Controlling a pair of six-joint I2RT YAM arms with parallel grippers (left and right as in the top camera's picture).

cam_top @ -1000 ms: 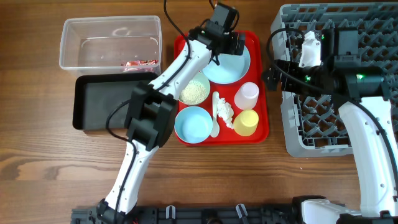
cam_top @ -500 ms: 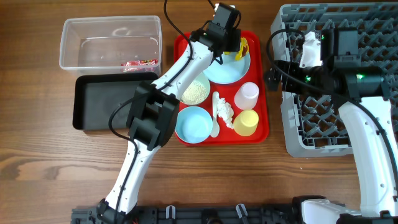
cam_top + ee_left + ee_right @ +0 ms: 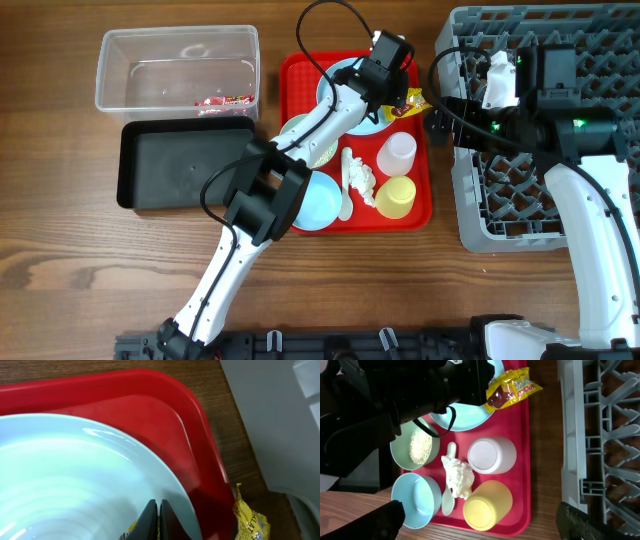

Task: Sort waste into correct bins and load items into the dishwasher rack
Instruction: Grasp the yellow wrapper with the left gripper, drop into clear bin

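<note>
My left gripper (image 3: 402, 93) is shut on the yellow wrapper (image 3: 413, 100), which hangs over the red tray's right edge beside the light blue plate (image 3: 465, 417). In the left wrist view the shut fingers (image 3: 150, 522) pinch a yellow scrap over the plate (image 3: 75, 470). On the tray stand the green bowl of rice grains (image 3: 417, 445), the light blue bowl (image 3: 417, 500), the white cup (image 3: 491, 455) and the yellow cup (image 3: 487, 505). The tissue (image 3: 457, 475) lies on the spoon (image 3: 448, 502). My right gripper (image 3: 480, 525) is open above the dishwasher rack's left edge.
The clear tub (image 3: 178, 68) at the far left holds a red wrapper (image 3: 225, 101). The black tray (image 3: 170, 165) lies just in front of it. The grey dishwasher rack (image 3: 470, 215) fills the right side, under the right arm. The red tray (image 3: 422, 215) sits between them.
The left gripper swung right and closed on the yellow wrapper at the tray's right rim. The right arm stayed still.
</note>
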